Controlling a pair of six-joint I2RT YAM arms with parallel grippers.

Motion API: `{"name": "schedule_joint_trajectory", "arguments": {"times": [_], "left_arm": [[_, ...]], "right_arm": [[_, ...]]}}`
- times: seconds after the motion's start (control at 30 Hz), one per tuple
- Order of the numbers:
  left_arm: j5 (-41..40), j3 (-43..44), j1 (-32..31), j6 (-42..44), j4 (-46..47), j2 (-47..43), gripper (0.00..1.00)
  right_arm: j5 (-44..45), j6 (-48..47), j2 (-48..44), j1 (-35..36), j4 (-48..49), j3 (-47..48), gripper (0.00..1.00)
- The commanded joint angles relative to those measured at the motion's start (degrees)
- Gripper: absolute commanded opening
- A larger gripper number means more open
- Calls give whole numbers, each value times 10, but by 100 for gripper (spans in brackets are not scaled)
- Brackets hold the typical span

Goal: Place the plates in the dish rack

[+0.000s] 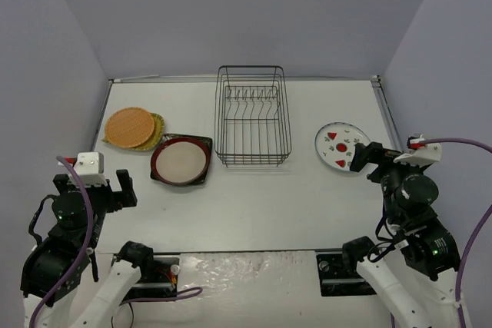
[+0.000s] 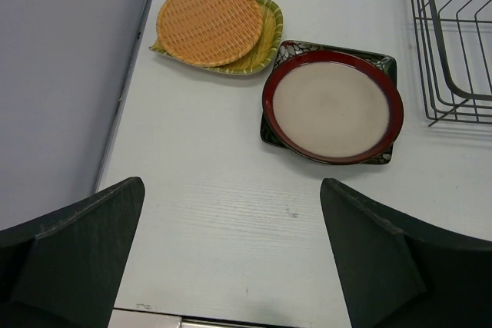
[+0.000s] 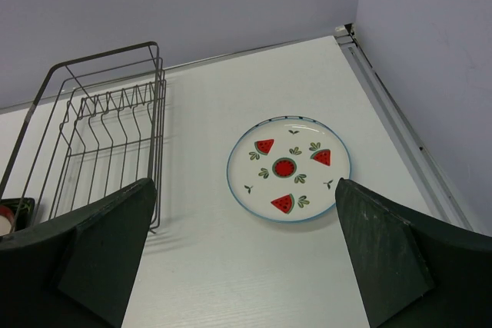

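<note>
top external: dish rack (image 1: 254, 157) lengthwise near-to-far

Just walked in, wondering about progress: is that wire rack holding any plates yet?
Empty. The dish rack shows only bare wires and prongs; the fruit-marked plate lies flat on the table beside it.

— What else is sitting there, bg-wise?
— White table (image 1: 254, 197) is lying flat w/ pale purple walls (image 1: 246, 13) closing round it on 3 sides.
— Edges?
— Metal trim (image 3: 396, 113) is running along the right edge; crinkly silver sheet (image 1: 246, 270) is lying at the near edge.
</note>
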Motion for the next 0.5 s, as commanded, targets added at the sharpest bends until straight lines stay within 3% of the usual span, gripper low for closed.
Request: {"name": "schedule_joint_trajectory", "arguments": {"times": [0.0,0.23,0.47], "left_arm": [[12,11,-2,-7,33,29,97],[11,-2,-2,-24,65,51,97],[27,-17,-1,-51,89,111,97]], "right_arm": [[-8,3,22,3,32,11,100],[-8,62,68,3,35,-6,100],[13,94,207,3,42,-6,100]]}}
